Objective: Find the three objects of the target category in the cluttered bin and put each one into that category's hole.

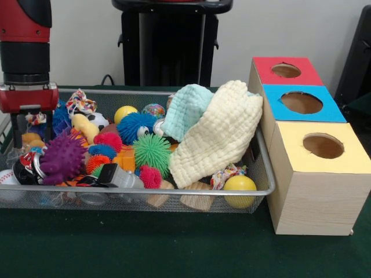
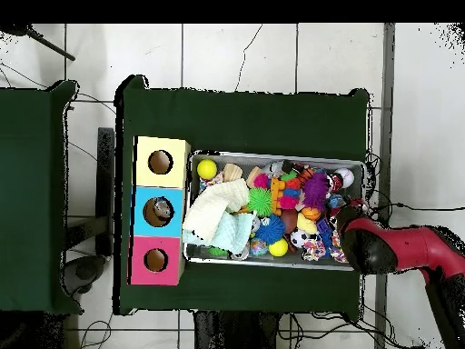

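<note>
- The table [image 1: 174, 255], draped in dark green, carries the bin [image 1: 174, 191] and, touching its end, a row of three wooden boxes, each with a round hole: yellow top [image 1: 348, 152], blue top [image 1: 324, 113], red top [image 1: 307, 72].
- The bin, a shallow wire-mesh basket, is heaped with toys; the arm [image 1: 26, 52] hangs over the end farthest from the boxes, which reads as the searching step, with no pick under way that I can see.
- Two cloths, one cream [image 1: 220, 136] and one pale green [image 1: 185, 110], are draped over the box-side half and hide whatever lies beneath.
- Among the loose toys, a purple spiky ball [image 1: 61, 157], a green spiky ball [image 1: 152, 152], a blue fuzzy ball [image 1: 134, 126] and a yellow ball [image 1: 239, 185] are easy to tell apart.
- From above, the blue box's hole [image 2: 160, 211] seems to show something inside; the other two look dark.
- Next move, as I judge it: settle on one target, come down cleanly among tightly packed neighbours, then carry it the bin's full length to the matching hole.
- The gripper [image 1: 29, 124] sits low behind the toys at the bin's end; the fingers are spread, but whether they are touching anything cannot be told.
</note>
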